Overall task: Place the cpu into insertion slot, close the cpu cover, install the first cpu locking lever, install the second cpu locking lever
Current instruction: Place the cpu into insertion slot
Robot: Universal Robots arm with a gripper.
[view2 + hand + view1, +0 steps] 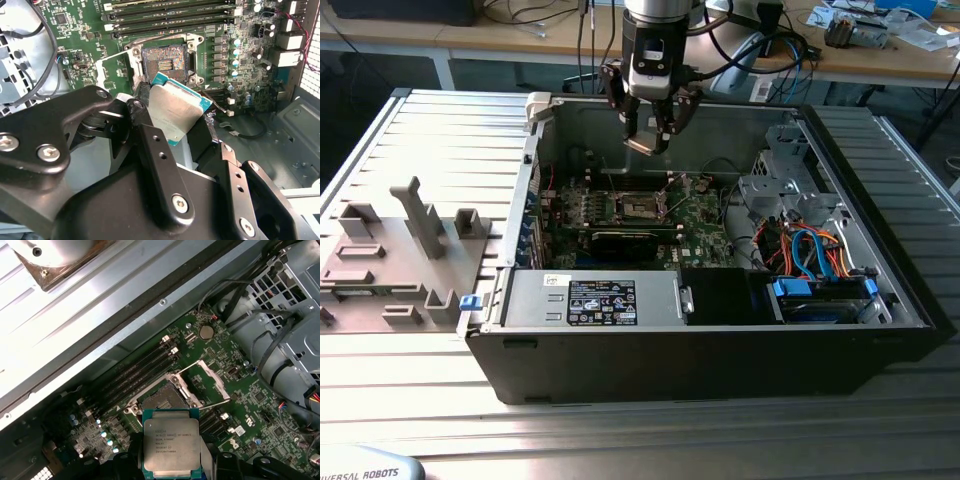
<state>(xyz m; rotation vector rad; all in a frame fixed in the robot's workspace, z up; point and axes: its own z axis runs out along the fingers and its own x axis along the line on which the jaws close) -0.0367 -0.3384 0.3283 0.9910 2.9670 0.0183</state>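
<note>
Step 1: cpu [171,442] held above the open slot [162,401].
Claw [648,143] clamped on cpu; seating needs square alignment.

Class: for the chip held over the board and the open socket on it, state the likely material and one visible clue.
The cpu: top looks like dull grey metal, with matte sheen; teal edge suggests circuit-board laminate. The insertion slot: silvery rim looks like bright stamped metal; the dark recess, perhaps plastic, glints with fine contacts.

One cpu [171,442], one insertion slot [161,401], one cpu cover [184,388], one claw [649,138], one computer case [700,360].
</note>
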